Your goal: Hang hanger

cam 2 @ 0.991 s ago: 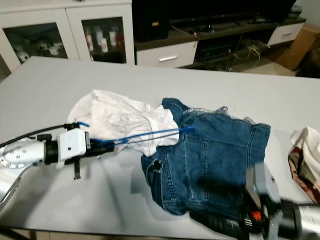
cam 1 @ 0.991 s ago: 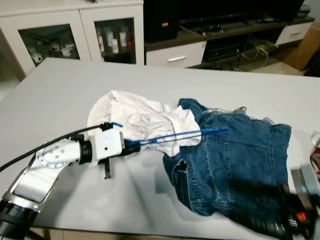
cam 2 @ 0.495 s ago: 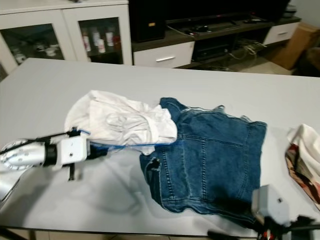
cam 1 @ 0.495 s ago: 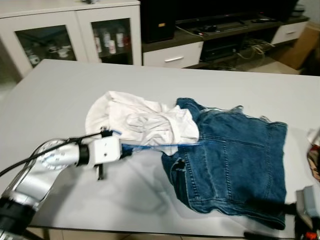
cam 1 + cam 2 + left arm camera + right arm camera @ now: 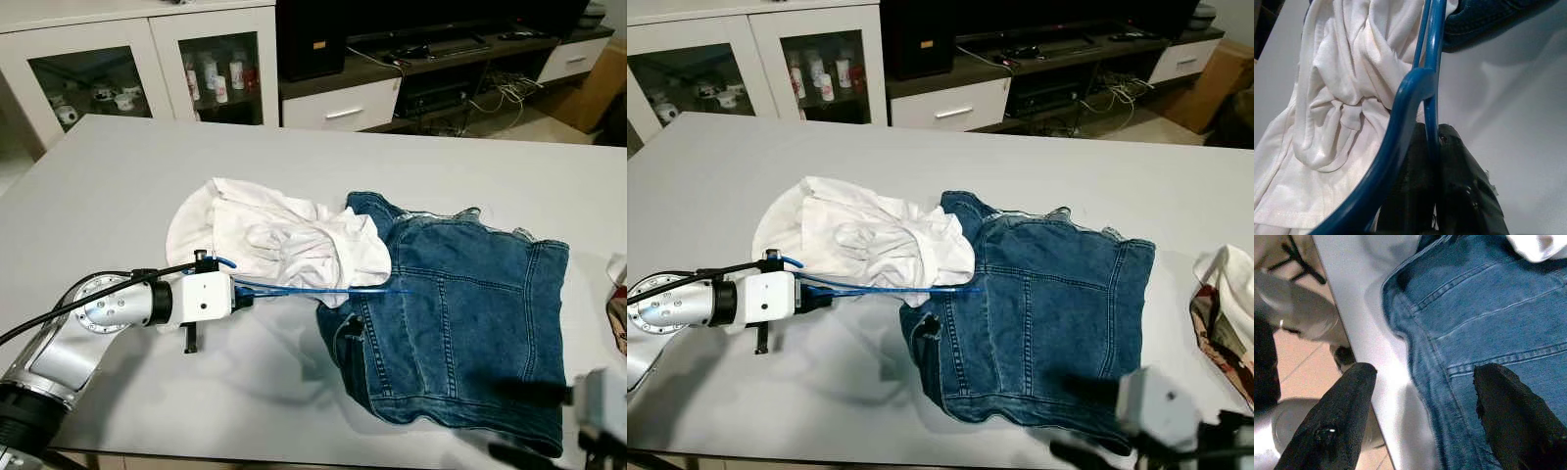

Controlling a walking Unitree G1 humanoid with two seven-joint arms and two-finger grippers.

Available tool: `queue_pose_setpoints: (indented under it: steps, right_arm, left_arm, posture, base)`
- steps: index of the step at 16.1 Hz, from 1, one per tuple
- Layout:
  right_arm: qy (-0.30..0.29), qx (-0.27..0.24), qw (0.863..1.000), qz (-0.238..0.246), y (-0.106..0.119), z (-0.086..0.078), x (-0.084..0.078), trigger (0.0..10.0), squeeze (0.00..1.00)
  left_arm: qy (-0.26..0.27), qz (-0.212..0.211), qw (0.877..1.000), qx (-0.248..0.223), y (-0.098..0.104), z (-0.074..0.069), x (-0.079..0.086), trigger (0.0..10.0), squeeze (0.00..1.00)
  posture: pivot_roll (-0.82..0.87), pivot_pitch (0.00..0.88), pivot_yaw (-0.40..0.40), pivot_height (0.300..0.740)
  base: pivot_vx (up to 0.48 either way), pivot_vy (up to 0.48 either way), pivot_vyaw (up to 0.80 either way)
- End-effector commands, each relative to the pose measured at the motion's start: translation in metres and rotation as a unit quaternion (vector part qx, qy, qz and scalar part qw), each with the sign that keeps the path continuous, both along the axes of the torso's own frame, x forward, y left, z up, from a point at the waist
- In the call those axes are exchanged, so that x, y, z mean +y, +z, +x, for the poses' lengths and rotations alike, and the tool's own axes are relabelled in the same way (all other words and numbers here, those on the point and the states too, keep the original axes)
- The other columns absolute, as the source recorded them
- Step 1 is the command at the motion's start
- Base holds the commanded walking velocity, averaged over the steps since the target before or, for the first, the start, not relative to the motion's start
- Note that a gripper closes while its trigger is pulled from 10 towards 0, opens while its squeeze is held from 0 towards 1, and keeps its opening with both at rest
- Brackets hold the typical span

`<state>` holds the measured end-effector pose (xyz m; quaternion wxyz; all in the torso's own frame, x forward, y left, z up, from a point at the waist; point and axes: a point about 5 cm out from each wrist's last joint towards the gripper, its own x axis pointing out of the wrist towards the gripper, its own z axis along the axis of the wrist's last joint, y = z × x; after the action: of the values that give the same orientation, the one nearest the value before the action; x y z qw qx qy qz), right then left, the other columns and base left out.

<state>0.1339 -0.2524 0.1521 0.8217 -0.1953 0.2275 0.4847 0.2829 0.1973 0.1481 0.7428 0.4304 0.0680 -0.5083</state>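
Note:
A thin blue hanger point(image 5: 323, 291) lies almost level just above the grey table point(image 5: 118, 176). It reaches across the lower edge of a crumpled white garment point(image 5: 284, 235) to a blue denim garment point(image 5: 460, 333). My left gripper point(image 5: 245, 297) is shut on the hanger's end, at the white garment's near edge. In the left wrist view the hanger point(image 5: 1415, 88) runs out between the black fingers point(image 5: 1454, 181). My right gripper point(image 5: 1425, 396) is open above the denim's point(image 5: 1488, 323) near edge, at the table's front; its wrist point(image 5: 1156, 406) is at the lower right.
A patterned cloth point(image 5: 1220, 304) lies at the table's right edge. Beyond the table stand a white glass-door cabinet point(image 5: 147, 69) and a dark low TV unit point(image 5: 411, 59). In the right wrist view there is floor point(image 5: 1298, 367) past the table's front edge.
The hanger has dropped from a raised slant to nearly level, and its far tip has drawn back to the left. My right arm has sunk toward the lower right corner.

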Motion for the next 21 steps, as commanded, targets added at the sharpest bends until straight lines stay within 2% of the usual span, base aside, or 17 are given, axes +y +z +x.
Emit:
queue_pose_setpoints:
  steps: [1, 4, 6, 8, 10, 11, 12, 13, 14, 15, 16, 17, 20, 21]
  right_arm:
    - [0.001, 0.005, 1.0, -0.01, -0.006, -0.002, -0.001, 10.0, 0.01]
    - [0.002, 0.002, 0.999, -0.045, -0.026, -0.003, -0.002, 10.0, 0.01]
    - [-0.022, -0.044, 0.997, -0.055, -0.037, 0.006, 0.002, 10.0, 0.0]
    - [-0.044, -0.074, 0.993, -0.08, -0.044, 0.014, -0.003, 10.0, 0.0]
    - [-0.054, -0.069, 0.992, -0.087, -0.05, 0.015, -0.009, 10.0, 0.0]
    - [-0.057, -0.053, 0.992, -0.099, -0.056, 0.014, -0.014, 4.9, 0.0]
    - [-0.055, -0.046, 0.992, -0.104, -0.058, 0.013, -0.015, 4.9, 0.0]
    - [-0.058, -0.039, 0.991, -0.112, -0.062, 0.013, -0.019, 5.8, 0.0]
    - [-0.058, -0.038, 0.991, -0.112, -0.064, 0.013, -0.02, 5.8, 0.0]
    - [-0.056, -0.035, 0.992, -0.108, -0.064, 0.014, -0.019, 4.1, 0.0]
    - [-0.053, -0.033, 0.992, -0.106, -0.066, 0.017, -0.017, 1.1, 0.0]
    - [-0.055, -0.031, 0.993, -0.1, -0.067, 0.021, -0.015, 0.0, 0.0]
    - [-0.095, -0.026, 0.992, -0.076, -0.065, 0.035, -0.019, 0.0, 0.0]
    - [-0.1, 0.002, 0.992, -0.074, -0.069, 0.035, -0.024, 0.0, 0.0]
  left_arm:
    - [-0.006, 0.002, 1.0, 0.009, -0.004, -0.001, -0.003, 10.0, 0.0]
    - [-0.012, -0.004, 1.0, 0.007, -0.006, -0.001, -0.009, 10.0, 0.0]
    - [-0.014, -0.01, 1.0, 0.007, -0.008, -0.001, -0.014, 10.0, 0.0]
    - [-0.015, -0.012, 1.0, 0.005, -0.008, 0.0, -0.016, 10.0, 0.0]
    - [-0.016, -0.012, 1.0, 0.003, -0.008, 0.001, -0.016, 10.0, 0.0]
    - [-0.016, -0.012, 1.0, 0.002, -0.007, 0.001, -0.016, 10.0, 0.0]
    - [-0.016, -0.012, 1.0, 0.001, -0.007, 0.002, -0.016, 10.0, 0.0]
    - [-0.016, -0.012, 1.0, 0.0, -0.007, 0.002, -0.017, 10.0, 0.0]
    - [-0.016, -0.012, 1.0, -0.001, -0.007, 0.002, -0.017, 10.0, 0.0]
    - [-0.016, -0.012, 1.0, -0.002, -0.007, 0.002, -0.017, 10.0, 0.0]
    - [-0.015, -0.012, 1.0, -0.003, -0.007, 0.001, -0.017, 10.0, 0.0]
    - [-0.015, -0.012, 1.0, -0.003, -0.007, 0.001, -0.017, 10.0, 0.0]
    - [-0.015, -0.011, 1.0, -0.005, -0.007, 0.0, -0.017, 10.0, 0.0]
    - [-0.014, -0.011, 1.0, -0.006, -0.007, 0.0, -0.017, 10.0, 0.0]
  posture:
    - [-0.09, 0.064, -0.009, 0.74]
    - [-0.09, 0.063, -0.011, 0.74]
    - [-0.09, 0.062, -0.011, 0.74]
    - [-0.08, 0.056, -0.007, 0.74]
    - [-0.08, 0.052, -0.007, 0.74]
    - [-0.08, 0.048, -0.007, 0.74]
    - [-0.08, 0.048, -0.007, 0.74]
    - [-0.08, 0.044, -0.01, 0.74]
    - [-0.07, 0.044, -0.01, 0.74]
    - [-0.07, 0.042, -0.013, 0.74]
    - [-0.07, 0.042, -0.018, 0.74]
    - [-0.06, 0.043, -0.021, 0.74]
    - [-0.05, 0.042, -0.025, 0.74]
    - [-0.05, 0.039, -0.03, 0.74]
  base:
    - [0.0, 0.0, 0.0]
    - [0.0, 0.0, 0.0]
    - [0.0, 0.0, 0.0]
    - [0.0, 0.0, 0.0]
    - [0.0, 0.0, 0.0]
    - [0.0, 0.0, 0.0]
    - [0.0, 0.0, 0.0]
    - [0.0, 0.0, 0.0]
    - [0.0, 0.0, 0.0]
    - [0.0, 0.0, 0.0]
    - [0.0, 0.0, 0.0]
    - [0.0, 0.0, 0.0]
    - [0.0, 0.0, 0.0]
    - [0.0, 0.0, 0.0]
